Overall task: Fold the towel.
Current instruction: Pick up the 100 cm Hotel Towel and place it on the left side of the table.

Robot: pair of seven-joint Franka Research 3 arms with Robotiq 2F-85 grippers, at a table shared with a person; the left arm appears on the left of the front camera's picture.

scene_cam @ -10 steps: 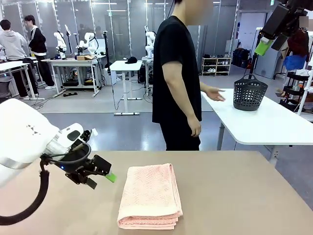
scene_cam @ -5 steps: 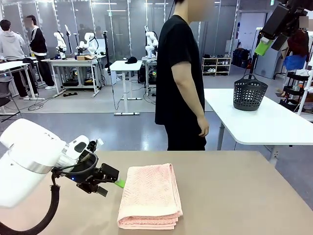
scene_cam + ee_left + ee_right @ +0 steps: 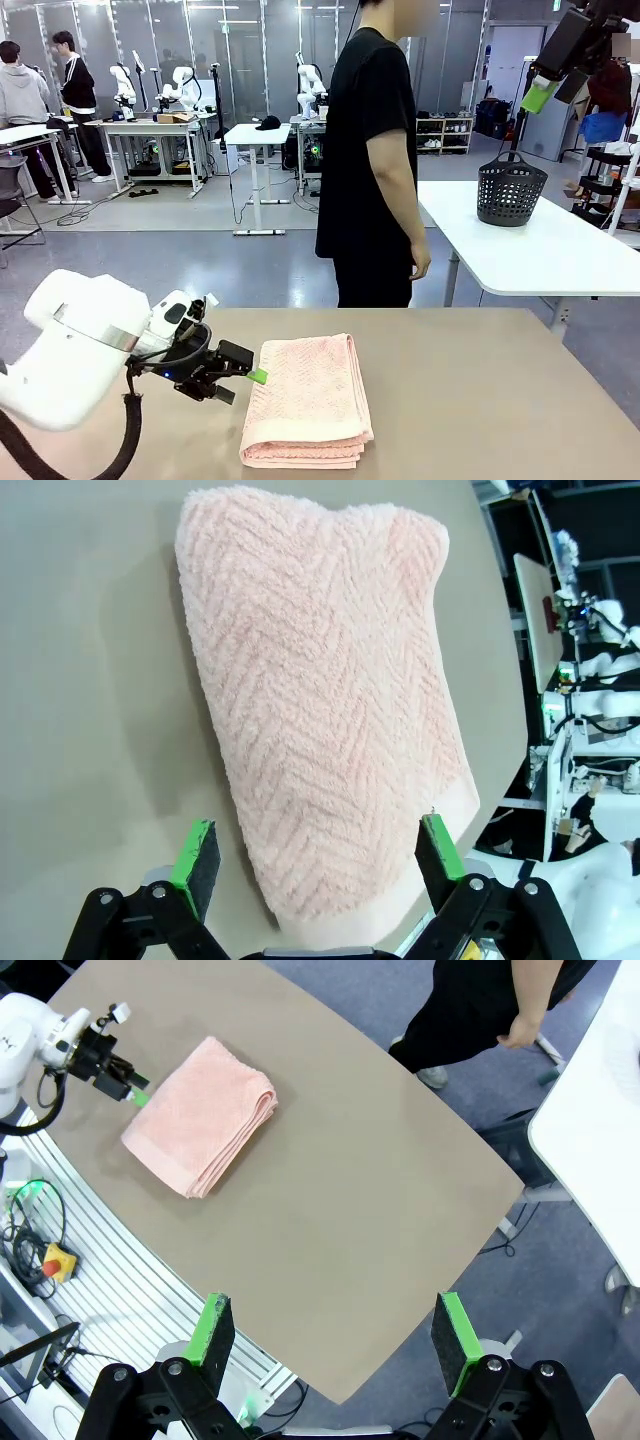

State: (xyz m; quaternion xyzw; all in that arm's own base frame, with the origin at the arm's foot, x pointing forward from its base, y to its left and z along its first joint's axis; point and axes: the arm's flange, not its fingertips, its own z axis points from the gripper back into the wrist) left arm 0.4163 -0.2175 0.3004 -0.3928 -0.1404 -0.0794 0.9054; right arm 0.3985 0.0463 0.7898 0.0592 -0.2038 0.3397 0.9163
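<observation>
The towel [image 3: 308,400] lies folded into a thick salmon-pink stack on the tan table [image 3: 480,400]. My left gripper [image 3: 247,381] is low at the towel's left edge, with its jaws open. In the left wrist view the towel [image 3: 320,680] stretches away between the green pads [image 3: 197,855] of the left gripper [image 3: 318,850], its smooth band nearest the palm. My right gripper [image 3: 552,92] hangs open high at the upper right, far from the towel. The right wrist view looks down between the open right gripper [image 3: 332,1328] onto the towel [image 3: 200,1115] and the left gripper [image 3: 135,1090] beside it.
A person in black [image 3: 375,160] stands side-on at the table's far edge, arms down. In front of them, a dark perforated basket [image 3: 511,190] sits on a white table [image 3: 560,260]. The tan table to the right of the towel is bare.
My left gripper has moved right, from well clear of the towel to its left edge. The person has drawn back the outstretched hand. The right arm has not moved.
</observation>
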